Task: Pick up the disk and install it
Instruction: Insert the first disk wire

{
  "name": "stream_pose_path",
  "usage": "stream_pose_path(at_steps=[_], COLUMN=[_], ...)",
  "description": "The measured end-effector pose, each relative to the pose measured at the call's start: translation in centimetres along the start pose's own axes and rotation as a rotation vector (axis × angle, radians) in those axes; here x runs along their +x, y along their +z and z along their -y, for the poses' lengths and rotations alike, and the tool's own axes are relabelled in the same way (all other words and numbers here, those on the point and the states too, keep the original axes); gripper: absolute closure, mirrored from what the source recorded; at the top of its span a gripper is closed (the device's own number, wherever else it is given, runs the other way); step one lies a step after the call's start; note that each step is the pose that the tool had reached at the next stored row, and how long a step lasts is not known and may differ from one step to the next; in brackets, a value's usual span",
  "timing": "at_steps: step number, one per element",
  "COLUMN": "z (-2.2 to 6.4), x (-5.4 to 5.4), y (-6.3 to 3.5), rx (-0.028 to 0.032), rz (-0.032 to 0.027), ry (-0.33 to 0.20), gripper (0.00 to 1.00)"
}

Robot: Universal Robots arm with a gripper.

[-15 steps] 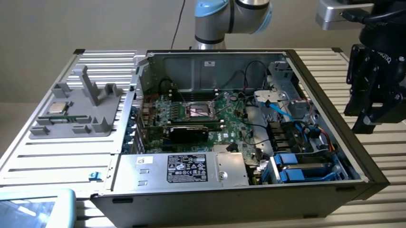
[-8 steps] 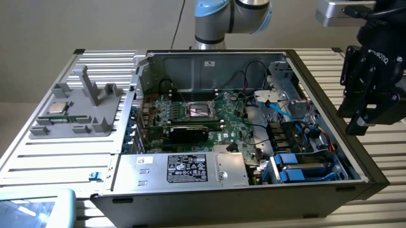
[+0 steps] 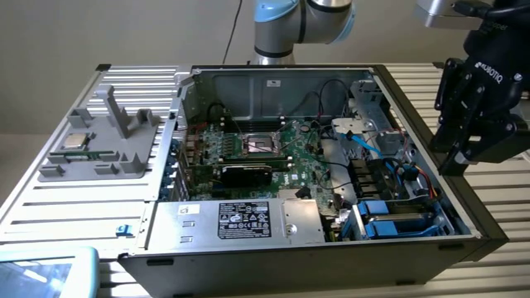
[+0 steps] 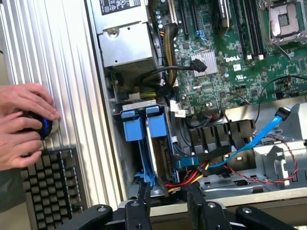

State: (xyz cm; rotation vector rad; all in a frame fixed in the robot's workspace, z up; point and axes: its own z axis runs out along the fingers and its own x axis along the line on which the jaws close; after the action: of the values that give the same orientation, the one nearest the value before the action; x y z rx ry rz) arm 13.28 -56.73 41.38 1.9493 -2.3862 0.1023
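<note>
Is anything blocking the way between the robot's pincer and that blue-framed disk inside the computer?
Nothing visible does. The open, empty pincer hangs over the case's edge, and the blue-framed disk sits in its bay just inside, uncovered from above. The red and yellow wires and the blue cable run beside it, not across.

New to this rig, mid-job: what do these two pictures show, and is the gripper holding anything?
The exterior view, from off the arm, shows an open computer case on a slatted metal table. The robot arm stands behind it; its black gripper hangs over the case's edge at the exterior view's right, open and empty. The wrist view looks past the gripper's fingers into the case, where the disk in its blue carrier sits in the drive bay. A grey tray lies beside the case. A person's hands rest on a round controller near a keyboard.
</note>
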Motion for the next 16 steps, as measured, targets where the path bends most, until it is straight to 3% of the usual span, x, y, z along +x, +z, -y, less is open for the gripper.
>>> stream_pose_path(at_steps=[5,6,9,13,14,16], z=[0.34,0.43,0.71,1.07,1.13,1.27], x=[0.5,0.6,1.0,1.8,1.9,2.3], y=[-0.1,-0.15,-0.43,-0.51,-0.5,-0.46], rx=[-0.015,-0.017,-0.022,-0.0308,-0.0327,-0.0386], rz=[0.0554,0.0634,0.078,0.0832,0.0887,0.1078], ry=[0.0,-0.001,-0.001,-0.001,-0.001,-0.002], gripper=[0.56,0.56,0.56,0.56,0.56,0.56])
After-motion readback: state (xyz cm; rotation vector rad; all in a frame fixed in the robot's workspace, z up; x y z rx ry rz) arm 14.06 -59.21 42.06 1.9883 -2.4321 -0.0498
